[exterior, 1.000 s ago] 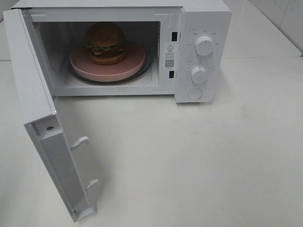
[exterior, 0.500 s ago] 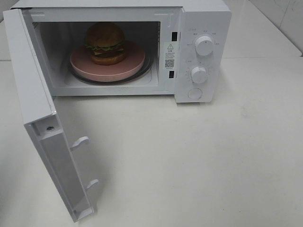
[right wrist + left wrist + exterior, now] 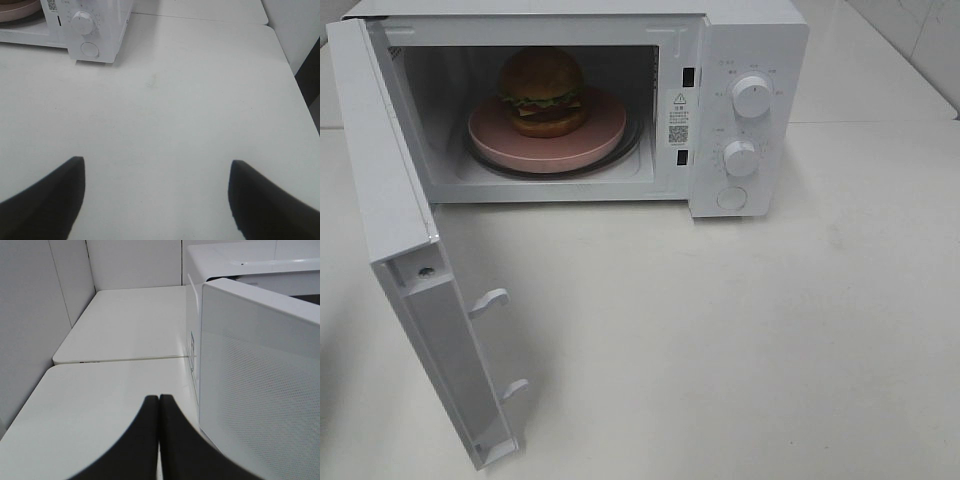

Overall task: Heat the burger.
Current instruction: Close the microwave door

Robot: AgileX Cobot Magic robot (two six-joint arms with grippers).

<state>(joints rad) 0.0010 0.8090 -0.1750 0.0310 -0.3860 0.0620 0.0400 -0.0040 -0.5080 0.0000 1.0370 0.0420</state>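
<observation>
Well, the burger (image 3: 542, 90) is already inside the microwave (image 3: 750, 40). It sits on the pink plate (image 3: 595, 145), a little toward the plate's 10 o'clock, and the plate rests on the turntable (image 3: 638, 135), so the lot can spin once the heat is on. The door (image 3: 390, 190) hangs wide open, swung out toward 7 o'clock from the cavity, so nothing can start yet.

Looking down from high up, neither arm shows over the table (image 3: 770, 350); only the wrist views give them away. The left gripper (image 3: 159, 402) has its jaws clenched flat together on nothing, just beside the door's dotted outer face. I'd guess that is deliberate: closed fingers make a blunt pusher for swinging the door home.

The right gripper (image 3: 157, 165) has its jaws spread wide and empty above bare table, well apart from the panel, and the lower knob (image 3: 83, 22) is off to one side. Spread like that, it seems kept ready to pinch a knob, at 3 o'clock of the cavity, once the door clicks. The door's hooks (image 3: 490, 298) will need to meet their slots (image 3: 689, 76) squarely.
</observation>
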